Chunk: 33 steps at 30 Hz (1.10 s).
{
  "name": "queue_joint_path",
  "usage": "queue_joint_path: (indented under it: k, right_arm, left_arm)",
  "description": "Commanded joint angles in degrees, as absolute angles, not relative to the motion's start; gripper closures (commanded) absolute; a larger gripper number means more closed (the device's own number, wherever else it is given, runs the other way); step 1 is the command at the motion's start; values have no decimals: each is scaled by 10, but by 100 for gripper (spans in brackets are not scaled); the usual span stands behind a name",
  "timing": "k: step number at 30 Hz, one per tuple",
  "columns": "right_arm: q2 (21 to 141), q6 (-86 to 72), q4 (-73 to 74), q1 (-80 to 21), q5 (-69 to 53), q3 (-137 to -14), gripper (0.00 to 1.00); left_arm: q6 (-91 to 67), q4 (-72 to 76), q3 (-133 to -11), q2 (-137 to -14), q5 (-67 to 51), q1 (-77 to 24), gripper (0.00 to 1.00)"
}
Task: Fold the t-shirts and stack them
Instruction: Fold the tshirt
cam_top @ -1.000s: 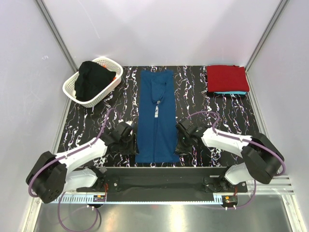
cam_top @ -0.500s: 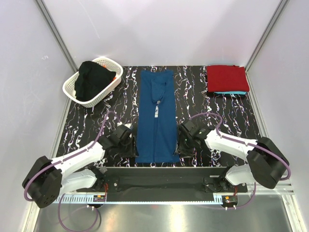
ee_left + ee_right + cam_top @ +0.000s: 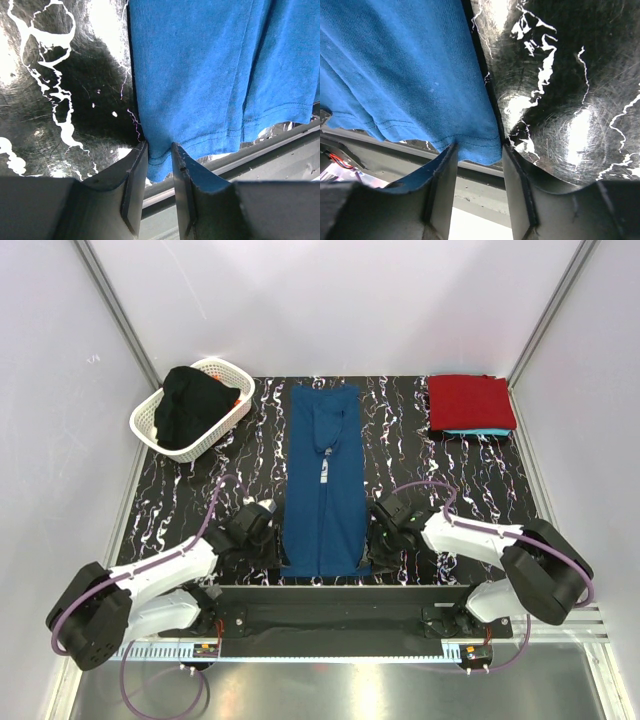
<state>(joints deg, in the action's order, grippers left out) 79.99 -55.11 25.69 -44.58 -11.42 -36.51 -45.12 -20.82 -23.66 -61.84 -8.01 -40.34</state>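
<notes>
The blue t-shirt (image 3: 322,490) lies as a narrow strip down the middle of the tabletop (image 3: 400,440), its long axis running from the near edge straight away from the arms. Its near hem sits between them. The left pincer (image 3: 159,150) straddles the left hem corner with a slim gap. The right pincer (image 3: 479,150) straddles the right corner, wider apart. Neither has clamped the cloth.

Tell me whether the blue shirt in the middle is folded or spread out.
Partly folded: the blue shirt lies flat as a long narrow strip, sides turned in, not yet folded end to end.
</notes>
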Motion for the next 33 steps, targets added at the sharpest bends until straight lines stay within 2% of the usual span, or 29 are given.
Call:
queue_joint_path:
  k: [1,9,17,23,33]
  right_arm:
    - [800,-562,243,-446,-110,-342,52]
    - [776,-571,243,-446,-103,-332,61]
    - [756,-584,245,-446,-103,-316,57]
    - [746,-587,245,-446,-95,-306,58]
    - [757,-581,237,-446,-78,-318,64]
  left_arm:
    - [-451,-219,-220,-614,-73,-406,68]
    - [-454,-250,-232,-599,-59,-418,64]
    - [-479,-268,-230,-588,-43,-434,62]
    - [-493,-268,-223,-567,-39,-435,63]
    - [-495,-240,-215,-560,-54,-436,78]
